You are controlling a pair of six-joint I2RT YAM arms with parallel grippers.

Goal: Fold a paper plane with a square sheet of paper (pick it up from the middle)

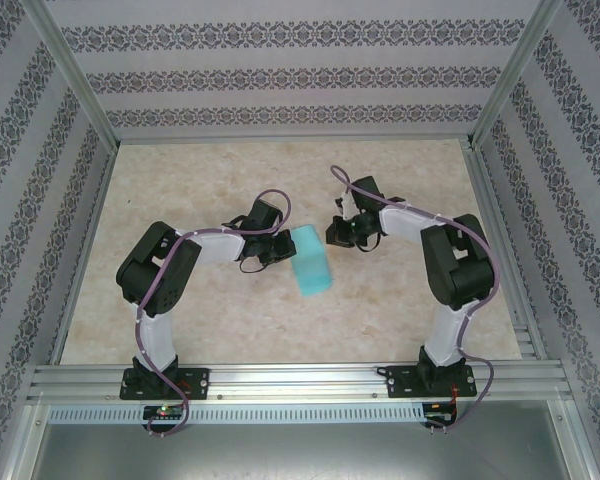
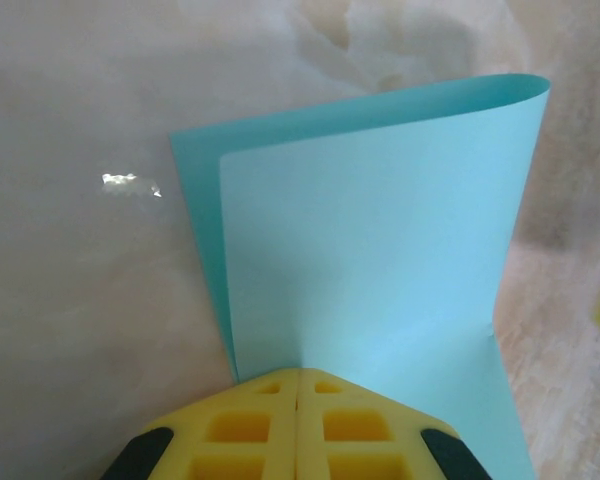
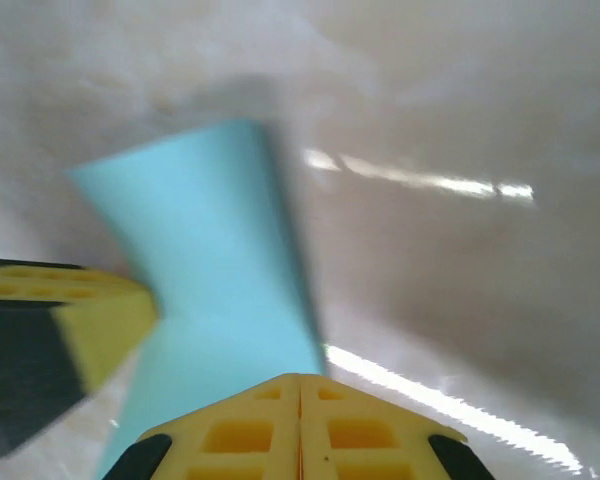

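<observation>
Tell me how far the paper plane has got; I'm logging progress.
Done: the sheet is doubled over, bend rounded, edges offset. In hand: the left gripper pinches it shut; the right gripper is shut, empty, beside it. Left: a sharp crease and every nose and wing fold.

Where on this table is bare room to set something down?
Free: the table's far strip below the back wall; the near strip between the square sheet of paper and the arm bases. Crowded: the centre, left gripper and right gripper flanking the sheet.
</observation>
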